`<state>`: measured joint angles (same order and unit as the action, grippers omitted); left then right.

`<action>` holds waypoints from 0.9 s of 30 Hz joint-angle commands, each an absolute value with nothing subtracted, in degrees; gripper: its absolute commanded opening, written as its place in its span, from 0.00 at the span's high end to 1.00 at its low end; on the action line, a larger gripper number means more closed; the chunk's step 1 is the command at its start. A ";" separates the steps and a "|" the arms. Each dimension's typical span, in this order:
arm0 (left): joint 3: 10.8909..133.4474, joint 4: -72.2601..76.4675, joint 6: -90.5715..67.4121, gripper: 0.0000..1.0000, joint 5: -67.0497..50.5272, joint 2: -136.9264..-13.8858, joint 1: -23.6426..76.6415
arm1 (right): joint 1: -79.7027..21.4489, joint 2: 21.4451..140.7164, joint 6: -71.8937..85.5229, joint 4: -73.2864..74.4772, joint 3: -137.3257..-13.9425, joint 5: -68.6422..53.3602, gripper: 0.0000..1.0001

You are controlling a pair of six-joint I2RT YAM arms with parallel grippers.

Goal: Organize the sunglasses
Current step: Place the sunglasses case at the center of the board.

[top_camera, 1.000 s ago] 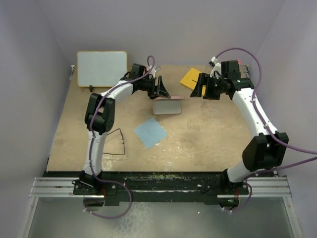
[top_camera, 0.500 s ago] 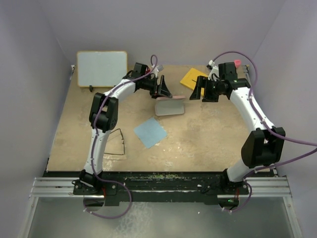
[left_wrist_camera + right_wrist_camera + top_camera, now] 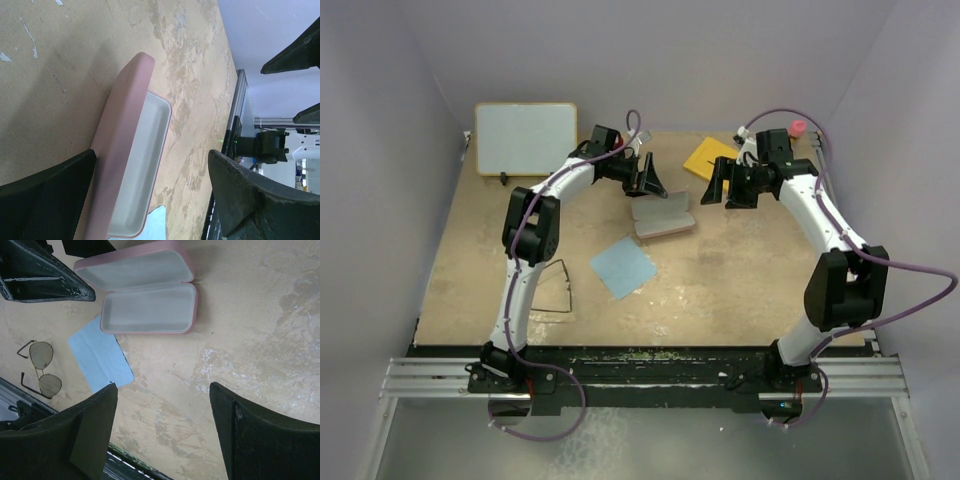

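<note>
Left gripper (image 3: pixel 647 183), jaws spread and empty, hovers at the far edge of the open case (image 3: pixel 147 307); the sunglasses (image 3: pixel 41 371) lie well apart from the case, beyond the cloth (image 3: pixel 100 360). Risk: unsupported, the lid may drop shut before loading.

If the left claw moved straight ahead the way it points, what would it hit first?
Probably the open pink case, which lies right ahead between the left gripper's open jaws. How far off it is remains hard to judge.

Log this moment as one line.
case open, empty | sunglasses on table, unfolded | left gripper open beside case | right gripper open, empty
</note>
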<state>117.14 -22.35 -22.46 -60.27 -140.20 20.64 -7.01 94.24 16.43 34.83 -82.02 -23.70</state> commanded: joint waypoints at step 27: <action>124.45 -39.44 2.48 0.35 -45.31 -134.67 28.37 | -6.77 92.99 15.80 33.45 -80.09 -24.23 0.23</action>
